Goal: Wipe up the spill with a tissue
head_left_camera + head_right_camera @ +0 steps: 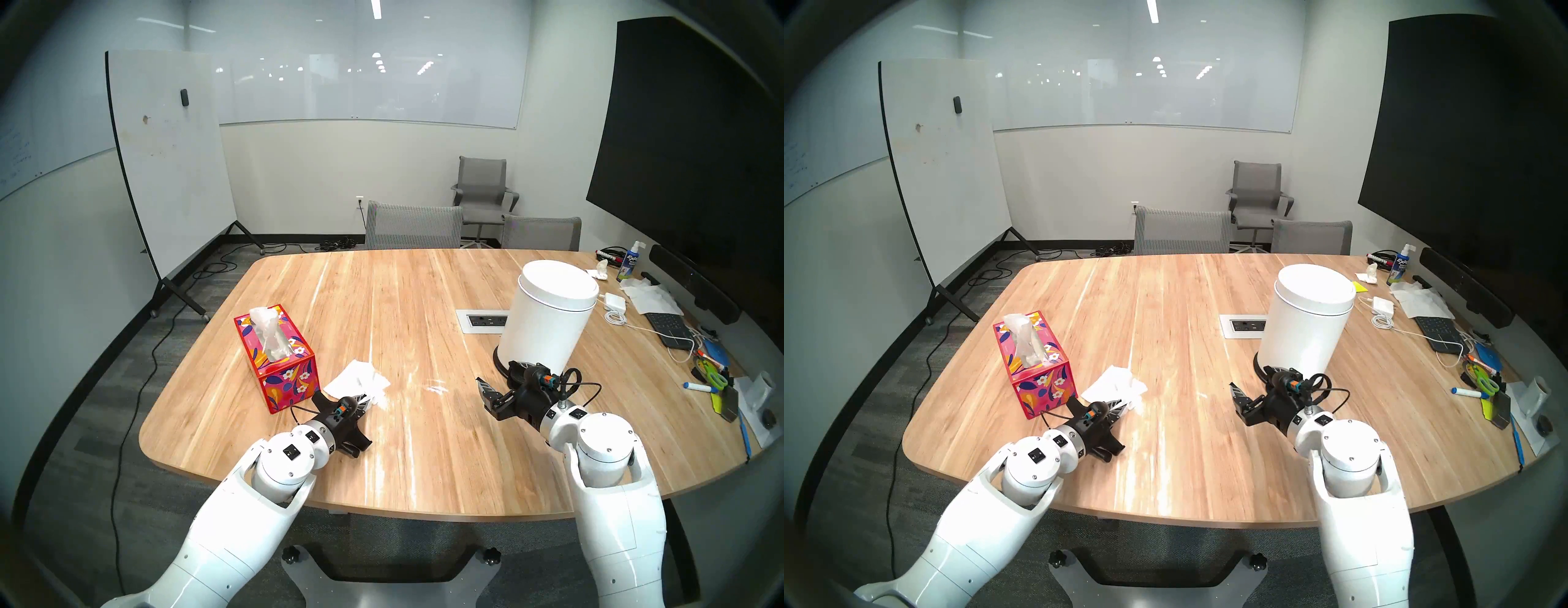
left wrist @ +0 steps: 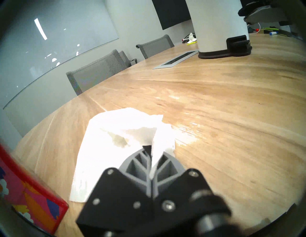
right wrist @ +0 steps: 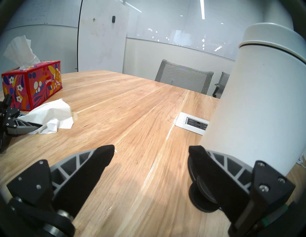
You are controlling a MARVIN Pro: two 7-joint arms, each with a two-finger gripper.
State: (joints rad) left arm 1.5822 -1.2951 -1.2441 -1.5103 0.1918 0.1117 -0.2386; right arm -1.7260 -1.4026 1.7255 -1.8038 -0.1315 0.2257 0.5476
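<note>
Pinched left gripper [image 2: 151,158] jaws clamp wrinkled white tissue [image 2: 106,142] on grained wood; right gripper [image 3: 151,152] spread wide

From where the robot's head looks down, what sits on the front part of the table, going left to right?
Tissue box → tissue, pinched by the left gripper → wet patch → right gripper, open → white bin → scissors.

Head views overlook table [image 1: 424,305]; wrist views skim it.
</note>
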